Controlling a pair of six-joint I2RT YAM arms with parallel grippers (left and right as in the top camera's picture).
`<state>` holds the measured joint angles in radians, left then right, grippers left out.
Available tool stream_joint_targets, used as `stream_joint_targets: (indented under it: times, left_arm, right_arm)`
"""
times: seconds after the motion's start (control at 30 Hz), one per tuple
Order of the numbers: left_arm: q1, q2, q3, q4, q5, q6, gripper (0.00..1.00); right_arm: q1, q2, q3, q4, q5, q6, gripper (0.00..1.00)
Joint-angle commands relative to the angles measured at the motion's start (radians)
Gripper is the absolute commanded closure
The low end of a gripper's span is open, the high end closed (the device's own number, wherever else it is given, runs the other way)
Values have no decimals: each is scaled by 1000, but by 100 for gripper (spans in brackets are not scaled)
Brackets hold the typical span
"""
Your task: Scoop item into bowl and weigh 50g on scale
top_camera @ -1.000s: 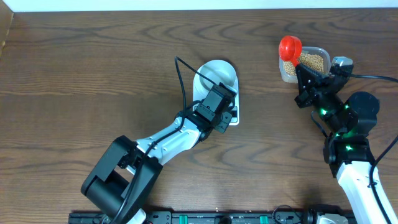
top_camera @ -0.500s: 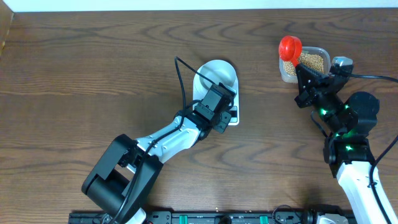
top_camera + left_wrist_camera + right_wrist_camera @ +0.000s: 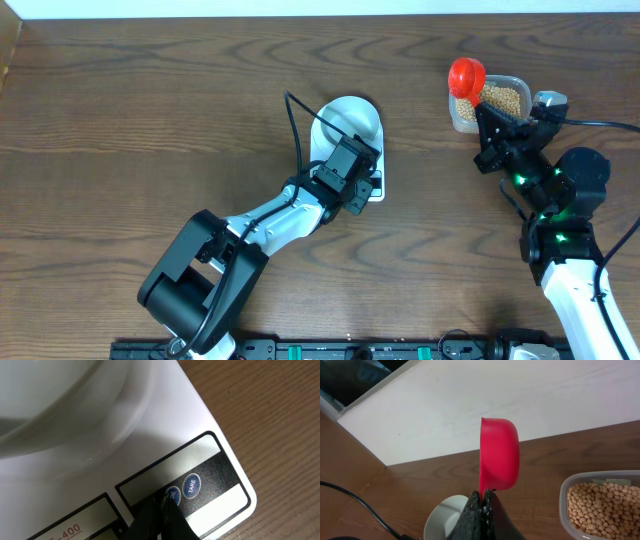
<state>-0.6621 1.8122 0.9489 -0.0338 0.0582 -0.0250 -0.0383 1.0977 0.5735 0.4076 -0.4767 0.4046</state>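
White plastic fills the left wrist view: a flat white digital scale (image 3: 187, 422) sits near the middle of the dark wooden worktop (image 3: 150, 100), a touch toward the far edge. A small round pale bowl (image 3: 352, 120) rests on its platform.

The left pincer (image 3: 166, 502) is down at the scale's front edge with its fingers pressed together. Its tip touches the round blue button (image 3: 173, 493) just left of the one marked TARE (image 3: 191, 485).

Toward the far right corner, a clear rounded-rectangular plastic tub (image 3: 563, 502) stands well apart from the scale. It is loaded with small round tan-yellow beans (image 3: 600, 505).

The right pincer (image 3: 482, 494) is clamped tight on the handle of a red plastic scoop (image 3: 500, 455). It holds the scoop up over the tub's left end, and in the wrist view the cup is turned on edge. Whether any beans ride in that scoop, I cannot tell from here.
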Motion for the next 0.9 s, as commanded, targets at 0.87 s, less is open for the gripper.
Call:
stream_joint_targets:
  times: [0.87]
  left_arm:
    - [23, -247, 14, -101, 12, 24, 93]
  right_arm:
    - [1, 2, 21, 62, 131, 14, 99]
